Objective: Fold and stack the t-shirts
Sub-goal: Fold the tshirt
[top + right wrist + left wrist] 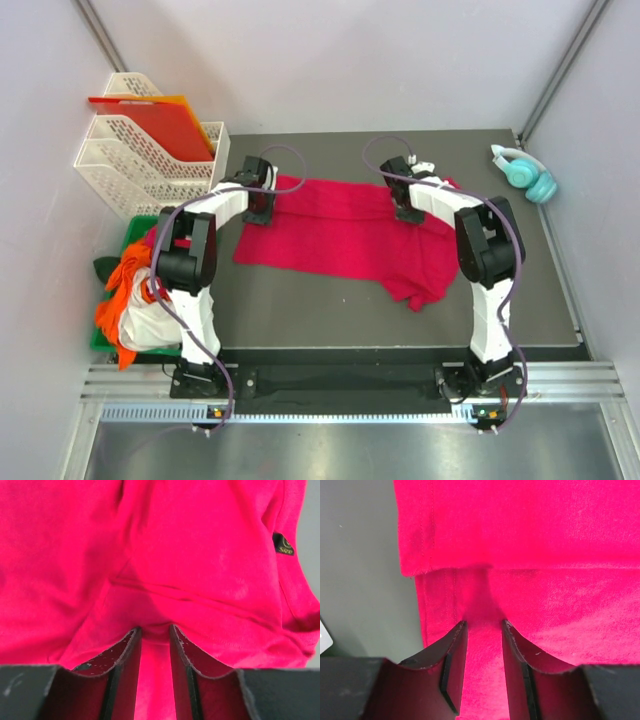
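**Landmark: red shirt** (340, 235). It lies crosswise on the dark surface (300, 310), about mid-surface, and both tools grip it partway in from its far edge. One part trails off toward the near right.

1. **Pile** (130, 295). Crumpled orange, white and pinkish-red shirts, well left of the red shirt. They are heaped in a green bin (98, 342) just off the surface's left edge.

2. **Racks** (140, 165). White mesh, to the far left of the red shirt and beyond the pile. A stiff red-orange sheet (150, 120) stands slanted in them.

3. **Left tool** (257, 210). It sits on the red shirt's left part.
   - In the wrist view (484, 625), its fingers (456, 650) are drawn close with only a narrow gap between them.
   - A raised ridge of red cloth fills that gap and is nipped between them.
   - A stitched hem of an upper layer crosses just beyond the tips.
   - Bare surface shows to the left of the cloth.

4. **Right tool** (408, 207). It sits on the red shirt's far right part.
   - In the wrist view (155, 628), its fingers (127, 650) are nearly closed.
   - A fold of red cloth is clamped in the slim gap, with creases fanning out from the tips.
   - A small dark label (283, 544) is on the cloth at upper right.

5. **Headphones** (525, 172). Teal, well right of the red shirt by the surface's far right corner, clear of the cloth.
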Available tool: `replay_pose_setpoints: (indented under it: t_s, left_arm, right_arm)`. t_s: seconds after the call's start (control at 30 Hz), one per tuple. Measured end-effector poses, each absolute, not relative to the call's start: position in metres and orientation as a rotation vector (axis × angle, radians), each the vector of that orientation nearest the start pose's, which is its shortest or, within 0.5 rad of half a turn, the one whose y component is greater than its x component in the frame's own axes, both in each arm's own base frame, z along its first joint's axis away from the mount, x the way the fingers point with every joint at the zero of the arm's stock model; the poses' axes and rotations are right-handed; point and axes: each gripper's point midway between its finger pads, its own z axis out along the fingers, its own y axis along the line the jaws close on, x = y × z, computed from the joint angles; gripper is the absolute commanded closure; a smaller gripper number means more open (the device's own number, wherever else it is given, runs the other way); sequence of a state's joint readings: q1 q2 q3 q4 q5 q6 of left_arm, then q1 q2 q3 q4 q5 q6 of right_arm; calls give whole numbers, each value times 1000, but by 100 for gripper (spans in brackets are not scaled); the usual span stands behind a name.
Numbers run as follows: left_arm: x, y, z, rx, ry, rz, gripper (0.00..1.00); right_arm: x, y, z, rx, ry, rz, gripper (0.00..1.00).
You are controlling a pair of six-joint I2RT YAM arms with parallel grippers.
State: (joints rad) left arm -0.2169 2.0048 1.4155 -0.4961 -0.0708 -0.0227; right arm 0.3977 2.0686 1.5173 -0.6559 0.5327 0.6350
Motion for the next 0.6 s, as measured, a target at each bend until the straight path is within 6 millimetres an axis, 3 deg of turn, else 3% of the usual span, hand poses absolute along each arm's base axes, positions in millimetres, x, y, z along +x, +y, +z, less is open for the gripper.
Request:
replay_pose_setpoints:
  t_s: [0.6]
  left_arm:
    - [450, -87, 26, 240, 2667, 24, 62]
  right_arm:
    - [489, 112, 31, 401, 2596, -313, 69]
